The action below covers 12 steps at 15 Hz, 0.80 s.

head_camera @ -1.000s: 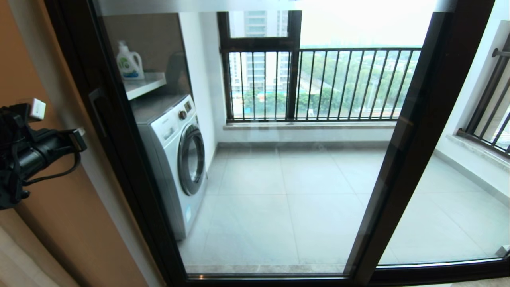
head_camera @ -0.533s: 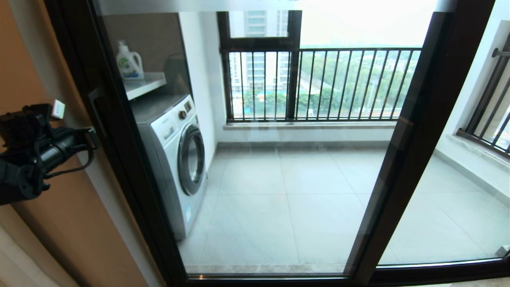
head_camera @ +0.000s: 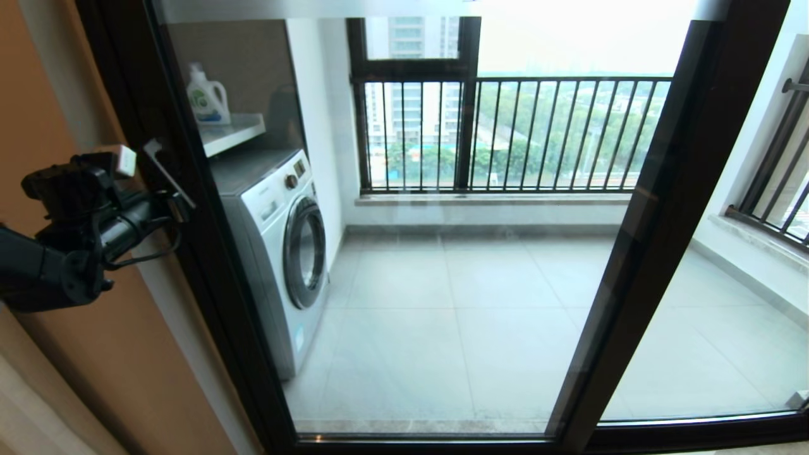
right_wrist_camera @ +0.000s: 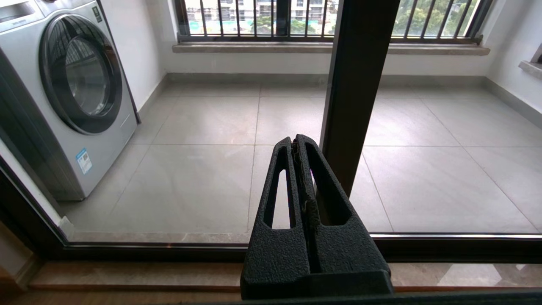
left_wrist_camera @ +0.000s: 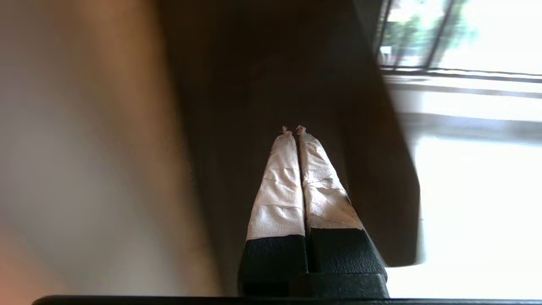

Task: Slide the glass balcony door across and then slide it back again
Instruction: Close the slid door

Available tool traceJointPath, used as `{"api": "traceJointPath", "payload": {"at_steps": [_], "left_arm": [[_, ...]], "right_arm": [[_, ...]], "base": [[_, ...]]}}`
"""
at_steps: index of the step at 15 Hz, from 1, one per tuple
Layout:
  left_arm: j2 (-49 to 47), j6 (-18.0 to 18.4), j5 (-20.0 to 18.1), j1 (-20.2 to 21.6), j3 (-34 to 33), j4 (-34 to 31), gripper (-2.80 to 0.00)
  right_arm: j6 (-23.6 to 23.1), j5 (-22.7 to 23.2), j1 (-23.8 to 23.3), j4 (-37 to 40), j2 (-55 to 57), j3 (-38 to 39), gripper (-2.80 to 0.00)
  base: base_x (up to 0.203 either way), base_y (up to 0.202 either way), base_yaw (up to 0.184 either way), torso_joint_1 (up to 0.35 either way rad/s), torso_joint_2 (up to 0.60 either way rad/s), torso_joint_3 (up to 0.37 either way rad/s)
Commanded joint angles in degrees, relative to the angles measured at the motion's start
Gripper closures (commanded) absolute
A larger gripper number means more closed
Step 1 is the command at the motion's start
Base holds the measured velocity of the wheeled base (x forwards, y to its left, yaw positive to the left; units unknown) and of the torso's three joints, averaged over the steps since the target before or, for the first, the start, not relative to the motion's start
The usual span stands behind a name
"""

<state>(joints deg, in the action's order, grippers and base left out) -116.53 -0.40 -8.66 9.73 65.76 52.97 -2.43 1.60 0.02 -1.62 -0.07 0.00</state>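
Note:
The glass balcony door point(head_camera: 442, 297) fills the head view, its dark left stile point(head_camera: 208, 284) slanting down beside the orange wall. My left gripper point(head_camera: 152, 150) has its white-taped fingers point(left_wrist_camera: 279, 178) pressed together, shut on nothing. They lie against the stile at handle height; the handle itself is visible beside them. In the left wrist view the gripper point(left_wrist_camera: 292, 128) faces the dark frame point(left_wrist_camera: 254, 63) at close range. My right gripper point(right_wrist_camera: 296, 142) is shut and empty, held low before the door's bottom rail point(right_wrist_camera: 148, 248), next to the vertical middle stile point(right_wrist_camera: 360, 84).
Behind the glass stands a washing machine point(head_camera: 284, 246) under a shelf with a detergent bottle point(head_camera: 205, 98). A black-barred railing window point(head_camera: 505, 133) runs along the back. The orange wall point(head_camera: 38, 95) is close on the left. A fixed glass panel point(head_camera: 714, 328) sits at the right.
My left arm has swung right from beside the wall to the door's left stile, where its taped fingers now show. The right arm has not moved.

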Motion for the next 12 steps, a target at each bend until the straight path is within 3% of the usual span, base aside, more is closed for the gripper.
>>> {"api": "traceJointPath", "payload": {"at_steps": [1,6,10,12], "left_arm": [[1.89,-0.04,0.55,-2.37,0.07,0.30,0.00],[4.66,0.02,2.13,-5.17,1.18,0.20,0.00],[6.29,0.12,3.87,-5.42,6.93,-1.63,0.00],[8.27,-0.05,3.65,-5.42,4.14,-2.73,0.00]], "right_arm": [[-0.04,0.07,0.06,-0.05,-0.01,0.70,0.00],[-0.04,0.07,0.06,-0.05,-0.01,0.70,0.00],[-0.04,0.07,-0.02,-0.05,-0.01,0.70,0.00],[-0.04,0.04,0.02,-0.05,-0.01,0.70,0.00]], "base": [[0.000,0.000,0.000,0.000,0.00,0.000],[0.000,0.000,0.000,0.000,0.00,0.000],[0.000,0.000,0.000,0.000,0.00,0.000],[0.000,0.000,0.000,0.000,0.00,0.000]]}}
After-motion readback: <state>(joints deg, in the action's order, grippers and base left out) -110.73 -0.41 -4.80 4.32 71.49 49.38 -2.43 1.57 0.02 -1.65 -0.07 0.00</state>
